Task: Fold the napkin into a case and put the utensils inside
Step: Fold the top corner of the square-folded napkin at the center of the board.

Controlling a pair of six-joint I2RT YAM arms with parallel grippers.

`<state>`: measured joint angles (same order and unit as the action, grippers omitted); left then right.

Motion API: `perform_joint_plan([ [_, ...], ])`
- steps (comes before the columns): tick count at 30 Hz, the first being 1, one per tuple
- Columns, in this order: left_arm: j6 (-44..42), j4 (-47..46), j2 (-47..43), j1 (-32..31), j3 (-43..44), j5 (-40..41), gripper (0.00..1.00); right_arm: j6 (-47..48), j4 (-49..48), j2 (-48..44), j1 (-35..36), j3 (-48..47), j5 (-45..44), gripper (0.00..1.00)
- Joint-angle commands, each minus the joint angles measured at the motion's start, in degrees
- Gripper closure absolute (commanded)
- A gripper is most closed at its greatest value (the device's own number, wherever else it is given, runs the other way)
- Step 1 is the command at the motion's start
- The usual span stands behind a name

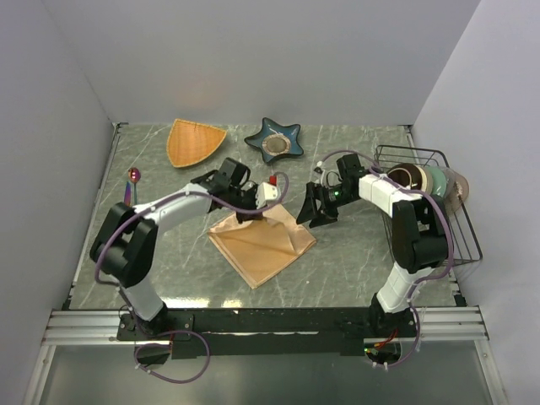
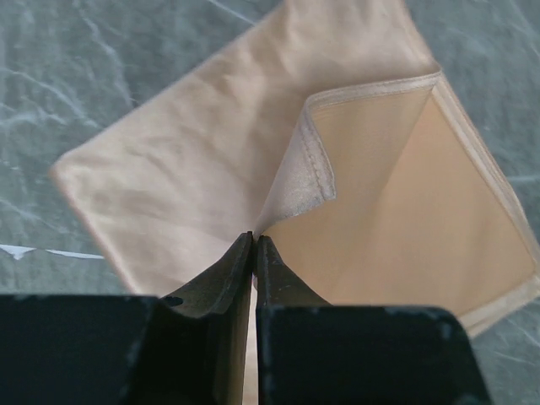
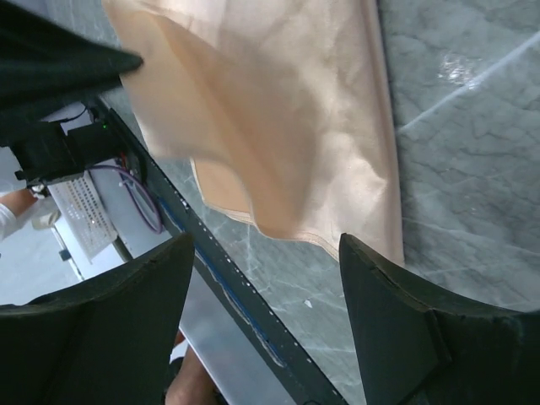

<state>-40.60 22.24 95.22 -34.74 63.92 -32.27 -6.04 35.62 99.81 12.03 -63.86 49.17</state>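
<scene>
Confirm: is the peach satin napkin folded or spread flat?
Folded: the peach satin napkin shows doubled layers, one hemmed corner turned over.

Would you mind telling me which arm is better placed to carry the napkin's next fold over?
Left. The left end effector is closed on a turned-up corner of the napkin, so it could likely draw the fold across. The right end effector is open near the cloth's edge, gripping nothing.

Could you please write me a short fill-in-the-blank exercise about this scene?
1. The left gripper is shut on the ____.
2. The right gripper stands ____.
3. The spoon lies at the table's ____ edge.
Missing words: napkin; open; left.
</scene>
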Motion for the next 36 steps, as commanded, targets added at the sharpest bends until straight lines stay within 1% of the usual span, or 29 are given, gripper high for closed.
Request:
perform_joint_plan([
  [1, 5.1, 2.4, 5.7, 2.6, 7.5, -5.8, 0.89, 1.5, -1.3, -0.3, -1.3, -1.5, 0.3, 0.26],
  [7, 7.7, 2.3, 12.7, 5.9, 12.0, -5.6, 0.88, 3.1, 0.2, -0.1, -2.3, -1.8, -0.7, 0.33],
  [10, 9.8, 2.2, 14.8, 7.7, 13.9, -6.8, 0.88, 3.5, 0.2, -0.1, -2.5, -1.9, -1.0, 0.36],
  [16, 13.8, 1.0, 17.1, 10.3, 15.9, -8.0, 0.88, 3.1, -0.5, 0.4, -2.5, -1.4, -1.0, 0.37],
  [24, 14.6, 1.1, 19.1, 11.1, 17.4, -6.9, 0.87, 2.9, -0.8, 0.8, -2.5, -1.2, -0.7, 0.38],
  [30, 14.4, 1.8, 20.2, 11.1, 18.9, -5.9, 0.84, 3.0, -1.0, 0.6, -2.5, -0.5, -0.9, 0.43],
  [36, 15.0, 2.9, 21.3, 11.1, 22.1, -5.4, 0.74, 3.0, -0.8, 0.2, -2.5, -0.1, -0.8, 0.47],
])
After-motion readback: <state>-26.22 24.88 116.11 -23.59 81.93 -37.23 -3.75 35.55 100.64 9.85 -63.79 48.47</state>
